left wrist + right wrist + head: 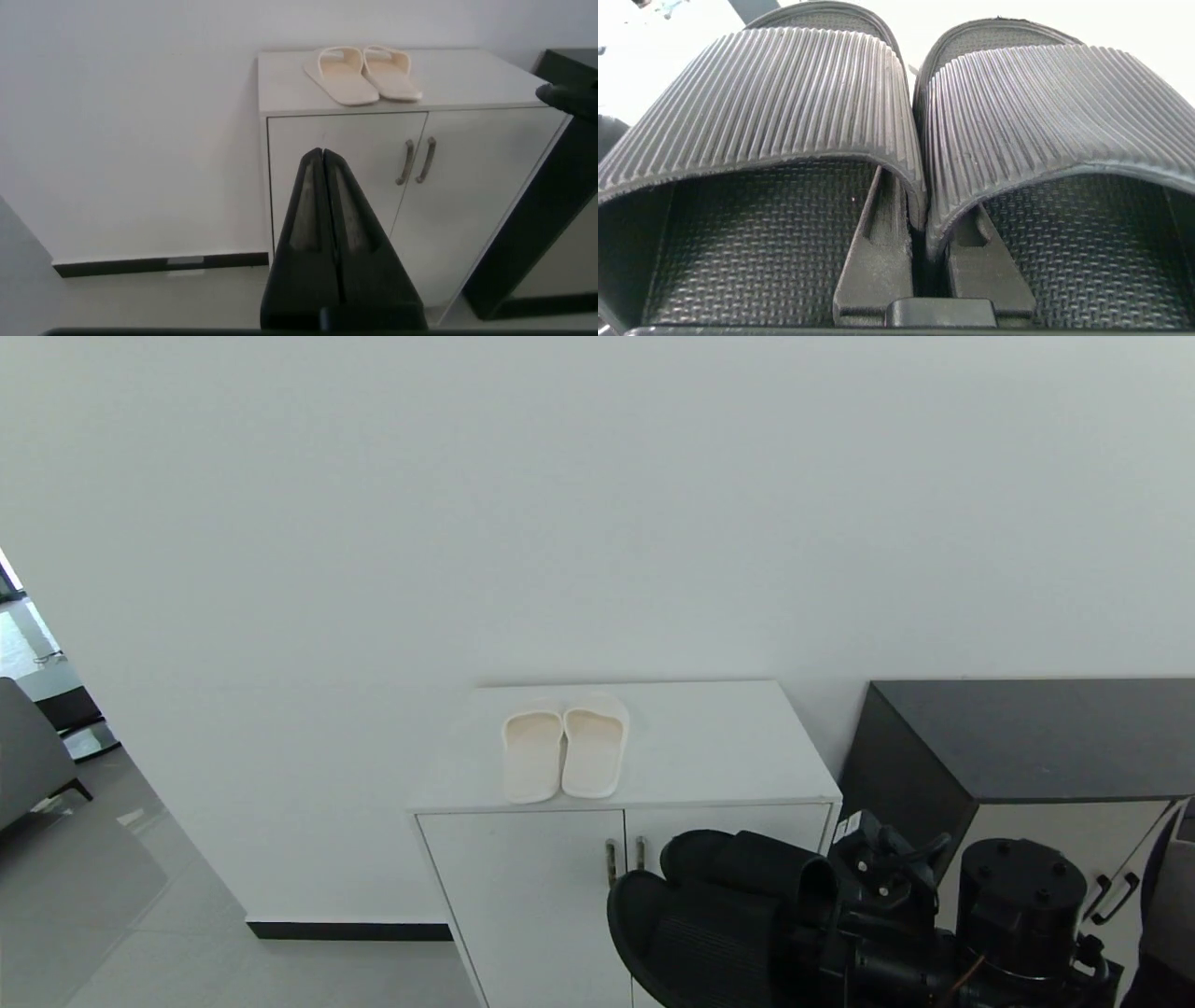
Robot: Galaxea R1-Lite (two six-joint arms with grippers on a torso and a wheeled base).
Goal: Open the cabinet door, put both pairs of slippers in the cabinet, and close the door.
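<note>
A white cabinet (709, 747) stands against the wall with both doors shut, its two handles (625, 861) side by side at the middle. A cream pair of slippers (565, 753) lies on its top, left of centre. My right gripper (920, 224) is shut on a black pair of slippers (719, 915), one finger inside each and pinching their inner walls together; the pair hangs before the right door. The left gripper (324, 157) is shut and holds nothing, some way in front of the cabinet's (448, 205) left door, below the cream slippers (364, 73).
A black sideboard (1027, 728) with a glossy front stands right of the cabinet, close beside it. A grey chair (28, 756) sits far left on the tiled floor (187, 943). Open floor lies left of the cabinet.
</note>
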